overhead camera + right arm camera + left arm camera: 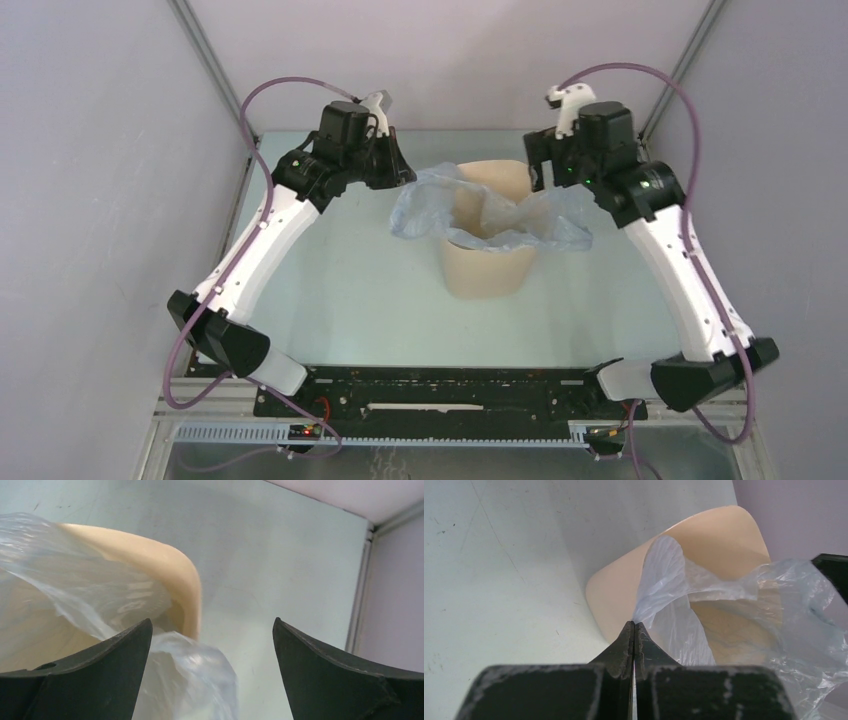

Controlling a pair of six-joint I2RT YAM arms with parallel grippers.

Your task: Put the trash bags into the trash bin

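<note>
Trash bag [432,208] | draped over bin [487,272] | pinched by left end effector [635,626]

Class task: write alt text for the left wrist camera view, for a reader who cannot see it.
The left gripper, its black fingers shut together, pinches an edge of a thin translucent pale-blue plastic bag that spills over the mouth of a tall beige plastic bin standing on a pale table.
</note>
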